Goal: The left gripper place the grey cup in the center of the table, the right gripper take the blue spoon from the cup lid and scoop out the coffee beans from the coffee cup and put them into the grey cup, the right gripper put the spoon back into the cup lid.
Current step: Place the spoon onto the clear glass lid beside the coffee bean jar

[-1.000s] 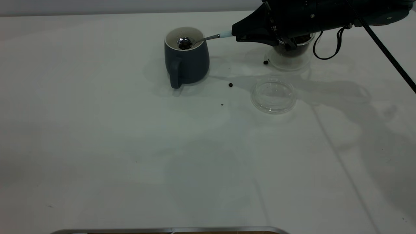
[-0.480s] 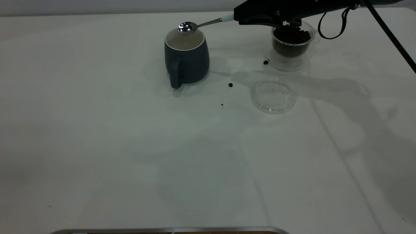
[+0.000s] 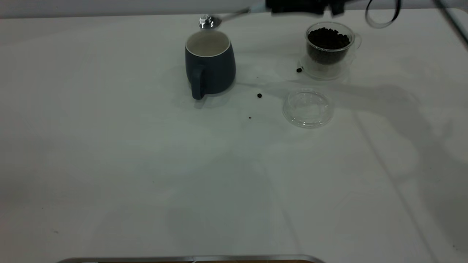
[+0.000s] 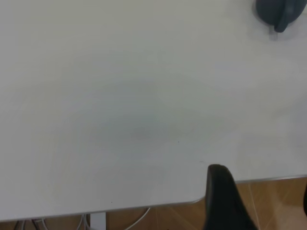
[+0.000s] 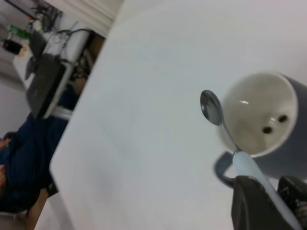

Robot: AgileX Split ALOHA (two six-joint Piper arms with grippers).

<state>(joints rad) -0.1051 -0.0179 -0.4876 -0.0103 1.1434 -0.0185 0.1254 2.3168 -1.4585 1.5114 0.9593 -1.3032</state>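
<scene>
The grey cup [image 3: 210, 62] stands upright at the back middle of the table, handle towards the camera. My right gripper [image 3: 292, 6] is at the top edge of the exterior view, shut on the light-blue handle of the spoon [image 3: 208, 22]. The spoon's bowl hangs just above the cup's far rim. In the right wrist view the spoon [image 5: 211, 108] looks empty and two beans [image 5: 276, 123] lie in the grey cup [image 5: 288, 158]; the right gripper [image 5: 276, 201] clamps the handle. The coffee cup [image 3: 329, 47] holds beans. My left gripper [image 4: 264, 201] is open over the table's edge, far from the grey cup [image 4: 280, 12].
The clear cup lid [image 3: 308, 108] lies empty in front of the coffee cup. Loose beans lie on the table [image 3: 109, 164]: one [image 3: 259, 95] between cup and lid, one [image 3: 299, 69] beside the coffee cup, and a crumb [image 3: 249, 117].
The right gripper has risen and lifted the spoon out of the grey cup to above its rim. The arm no longer covers the coffee cup. The spoon's bowl has emptied.
</scene>
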